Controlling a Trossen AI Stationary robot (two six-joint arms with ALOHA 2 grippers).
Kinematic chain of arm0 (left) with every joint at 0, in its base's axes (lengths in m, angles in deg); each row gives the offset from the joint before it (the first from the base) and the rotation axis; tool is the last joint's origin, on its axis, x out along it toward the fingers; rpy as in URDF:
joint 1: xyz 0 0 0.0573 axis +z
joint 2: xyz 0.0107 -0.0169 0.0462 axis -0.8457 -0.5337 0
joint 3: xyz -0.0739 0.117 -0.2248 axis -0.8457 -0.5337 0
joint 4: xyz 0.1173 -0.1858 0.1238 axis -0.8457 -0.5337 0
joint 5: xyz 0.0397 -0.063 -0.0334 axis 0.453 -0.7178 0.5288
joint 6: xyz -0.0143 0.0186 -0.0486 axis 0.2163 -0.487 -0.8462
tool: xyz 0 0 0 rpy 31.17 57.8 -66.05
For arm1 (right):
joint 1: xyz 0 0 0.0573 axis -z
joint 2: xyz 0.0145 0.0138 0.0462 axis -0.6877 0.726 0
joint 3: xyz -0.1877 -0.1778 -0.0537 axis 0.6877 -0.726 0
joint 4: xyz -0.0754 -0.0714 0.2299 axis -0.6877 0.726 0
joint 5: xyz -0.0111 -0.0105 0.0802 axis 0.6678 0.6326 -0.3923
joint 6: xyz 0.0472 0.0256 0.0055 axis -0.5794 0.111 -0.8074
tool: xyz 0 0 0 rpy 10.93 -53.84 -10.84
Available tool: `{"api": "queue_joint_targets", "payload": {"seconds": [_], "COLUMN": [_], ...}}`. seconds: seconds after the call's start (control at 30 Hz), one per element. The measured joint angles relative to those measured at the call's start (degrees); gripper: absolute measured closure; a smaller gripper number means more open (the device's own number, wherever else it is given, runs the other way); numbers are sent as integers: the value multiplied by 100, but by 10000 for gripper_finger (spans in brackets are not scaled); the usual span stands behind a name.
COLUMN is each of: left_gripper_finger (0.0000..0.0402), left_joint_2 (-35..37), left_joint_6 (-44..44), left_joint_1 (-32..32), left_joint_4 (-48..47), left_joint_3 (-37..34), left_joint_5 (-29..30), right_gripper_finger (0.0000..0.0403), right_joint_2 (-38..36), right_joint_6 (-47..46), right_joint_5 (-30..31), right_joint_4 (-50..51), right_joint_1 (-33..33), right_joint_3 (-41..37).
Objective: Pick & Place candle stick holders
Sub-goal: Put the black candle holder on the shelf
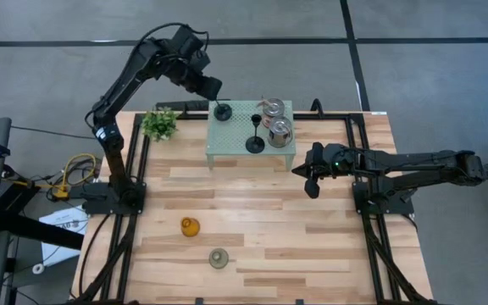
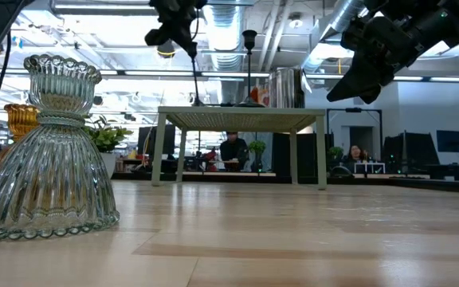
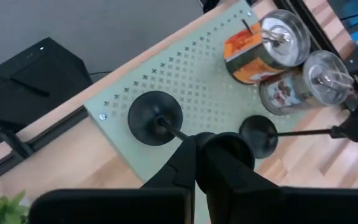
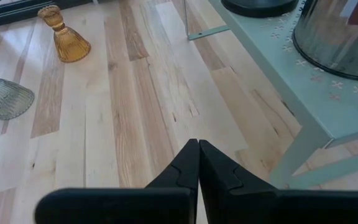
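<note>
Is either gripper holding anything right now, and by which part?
The left gripper holds a black stemmed candle holder by the top of its stem, base on the green stand. The right gripper is shut and empty.

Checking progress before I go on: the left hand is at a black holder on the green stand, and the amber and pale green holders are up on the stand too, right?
Not quite. The amber holder and pale green holder stand on the wooden table, as the high view shows. The left hand is indeed at a black holder on the green stand.
</note>
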Motion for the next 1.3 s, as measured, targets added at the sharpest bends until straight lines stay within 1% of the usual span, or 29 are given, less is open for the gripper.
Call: {"api": "queue_joint_targets", "payload": {"seconds": [0.3, 0.4, 0.67, 1.3], "left_gripper_finger": [392, 391, 391, 386], "left_joint_2": [-13, -13, -131, -197], "left_joint_6": [14, 14, 8, -8], "left_joint_1": [285, 327, 285, 291], "left_joint_4": [-19, -19, -76, -159], "left_joint_3": [0, 0, 0, -2], "left_joint_5": [-67, -189, -304, -285], "right_gripper_finger": [403, 403, 403, 403], "right_joint_2": [0, 0, 0, 0], "right_joint_6": [-1, 0, -2, 2], "right_joint_5": [0, 0, 0, 0], "right_joint_4": [-4, -4, -4, -4], "right_joint_1": [4, 4, 4, 4], "right_joint_3": [0, 0, 0, 0]}}
